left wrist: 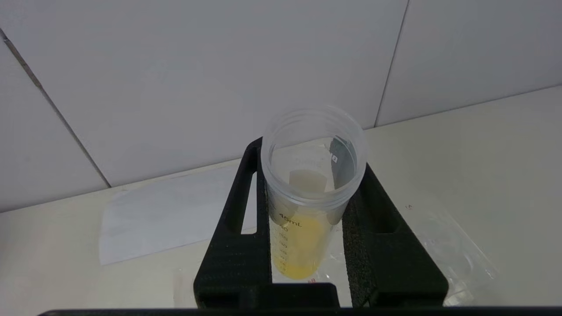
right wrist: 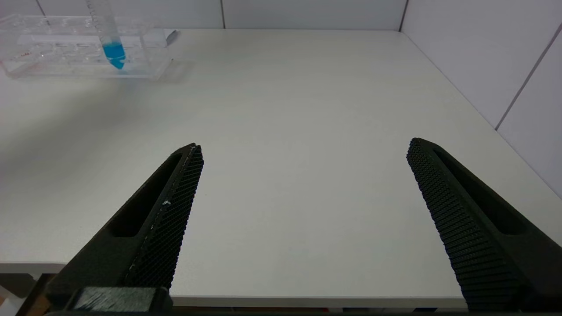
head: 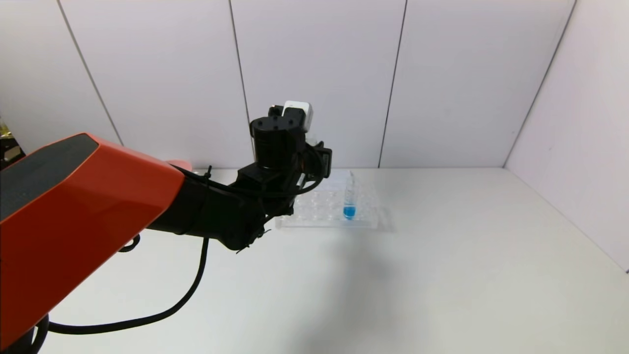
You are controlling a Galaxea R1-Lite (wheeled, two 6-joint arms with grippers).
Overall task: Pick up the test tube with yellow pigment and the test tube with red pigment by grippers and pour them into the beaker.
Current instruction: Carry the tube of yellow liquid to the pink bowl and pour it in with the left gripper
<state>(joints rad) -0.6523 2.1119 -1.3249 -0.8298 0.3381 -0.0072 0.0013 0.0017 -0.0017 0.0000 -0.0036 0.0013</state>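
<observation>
My left gripper [left wrist: 309, 163] is shut on the test tube with yellow pigment [left wrist: 303, 237], a clear graduated tube held upright with its open mouth toward the camera and a little yellow liquid at its bottom. In the head view the left gripper [head: 314, 157] is raised above the left part of the clear tube rack [head: 319, 209], and the wrist hides the tube. My right gripper [right wrist: 305, 145] is open and empty, low over the table's front edge. The test tube with red pigment and the beaker are out of view.
A tube with blue liquid [head: 349, 201] stands in the rack, also in the right wrist view [right wrist: 112, 44]. A white sheet [left wrist: 167, 215] lies by the back wall. A pink edge [head: 179, 163] shows behind the left arm. Walls close the back and right.
</observation>
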